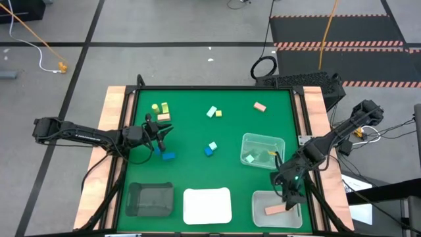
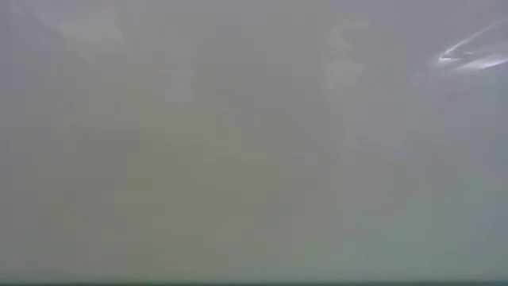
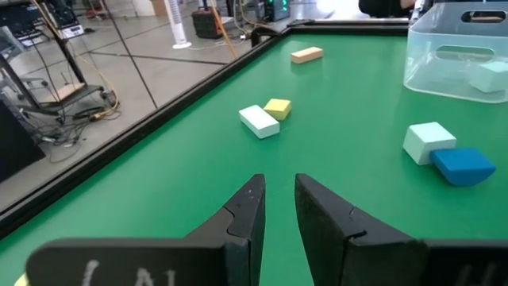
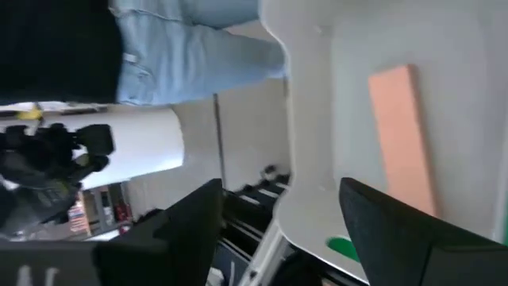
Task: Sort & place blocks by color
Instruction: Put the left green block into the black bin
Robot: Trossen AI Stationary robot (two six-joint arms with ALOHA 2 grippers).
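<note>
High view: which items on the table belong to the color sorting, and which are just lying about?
Job:
pink bar in the clear front tray
pink block
blue blocks
yellow-green blocks
clear tub

Lying about:
cable coil
yellow cord

High view: overhead, straight down on the whole counter (image 1: 197,131). Low view: fogged, nothing legible. Left wrist view: low, across the counter. Right wrist view: close over a white tray (image 4: 444,48); overhead shares both.
</note>
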